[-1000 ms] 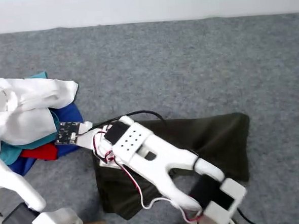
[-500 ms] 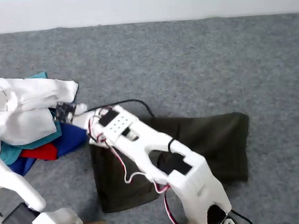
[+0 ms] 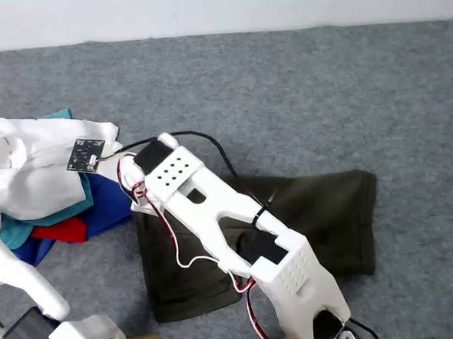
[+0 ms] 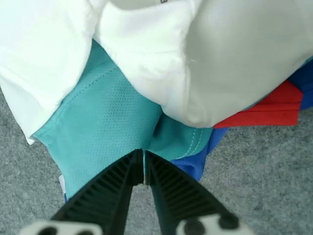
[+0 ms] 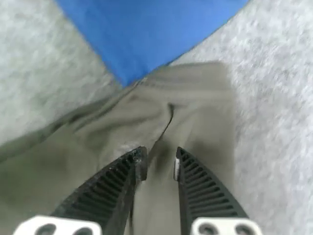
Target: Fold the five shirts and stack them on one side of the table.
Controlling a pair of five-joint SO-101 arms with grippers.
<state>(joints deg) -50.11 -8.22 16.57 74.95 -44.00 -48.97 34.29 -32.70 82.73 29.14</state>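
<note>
Olive shirt (image 3: 329, 209) spread on the table (image 3: 298, 80), corner under a claw.
Far left, the white shirt (image 3: 34, 170) tops the heap over the teal shirt (image 4: 98, 127), with the left gripper (image 4: 144, 166) closed at the teal hem. Then comes the blue shirt (image 5: 146, 34), and just beside it the right gripper (image 5: 159, 164), jaws barely parted, hovers over the olive corner. Best to lift it clear of the heap, then carry it straight across, edge taut. Since a second ago the right wrist has swung up toward the heap.
</note>
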